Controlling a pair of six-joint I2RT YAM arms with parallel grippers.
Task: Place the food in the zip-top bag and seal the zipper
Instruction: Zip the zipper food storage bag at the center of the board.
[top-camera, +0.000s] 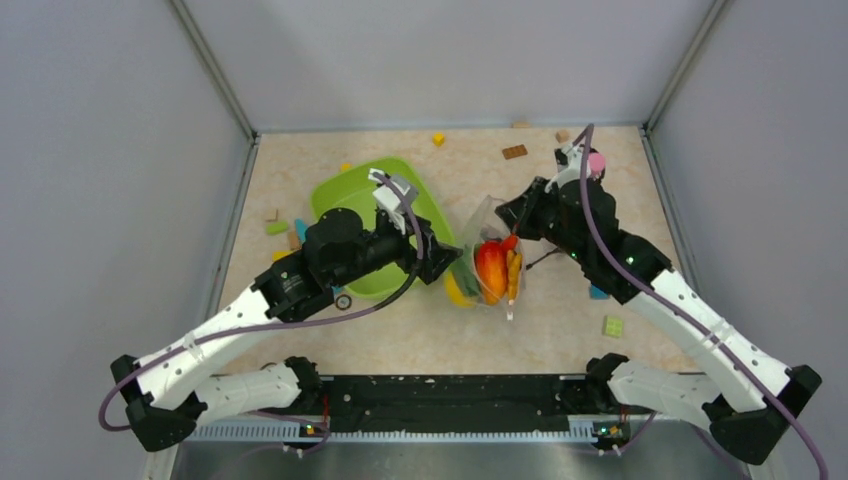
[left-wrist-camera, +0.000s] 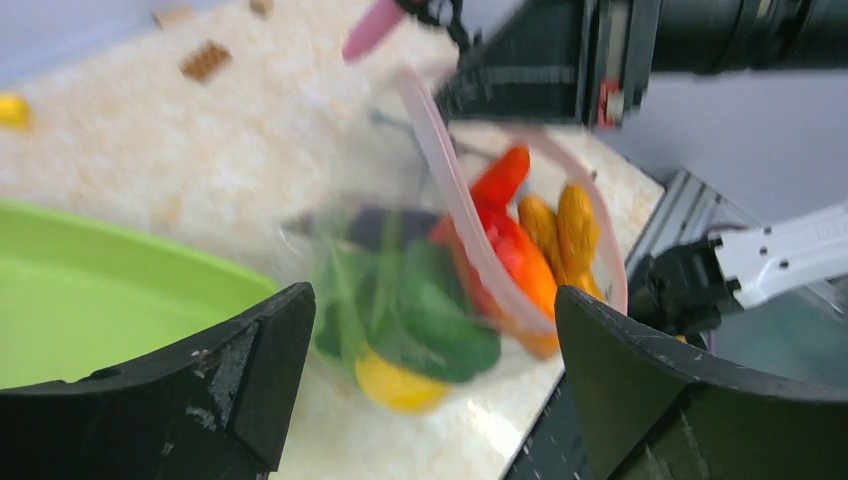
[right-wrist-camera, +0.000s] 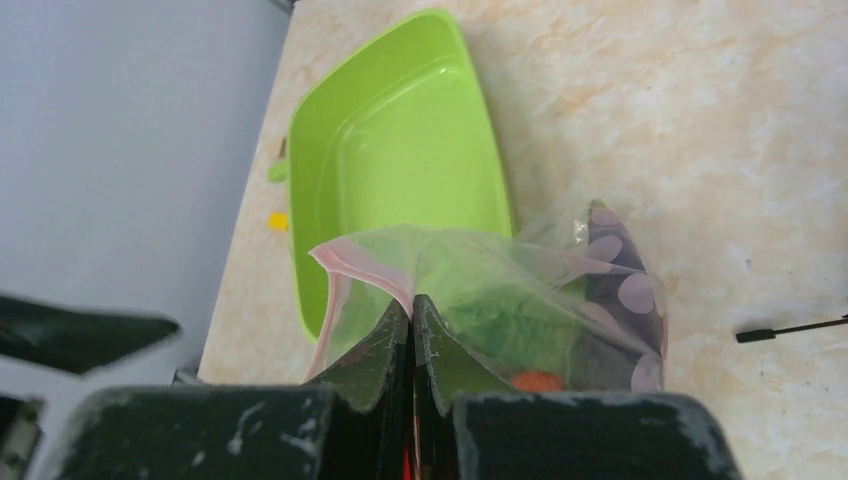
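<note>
Beige tabletop (top-camera: 400, 340); right fingers (right-wrist-camera: 385, 345) pinch zipper (right-wrist-camera: 360, 265) of zip-top bag (right-wrist-camera: 480, 270); left fingers (left-wrist-camera: 250, 350) spread.

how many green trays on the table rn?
1. The lime-green tray sits left of the zip-top bag, partly covered by the left arm. No other tray shows in any view.

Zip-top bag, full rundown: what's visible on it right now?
The zip-top bag is clear, crinkly plastic with a pinkish zipper along its mouth, which gapes in a loop. Inside it is red, orange, green, yellow and purple toy food. The right gripper is shut on the zipper edge, holding it up. The bottom seems to rest on the table, right of the green tray. The open left gripper faces it without touching.
</note>
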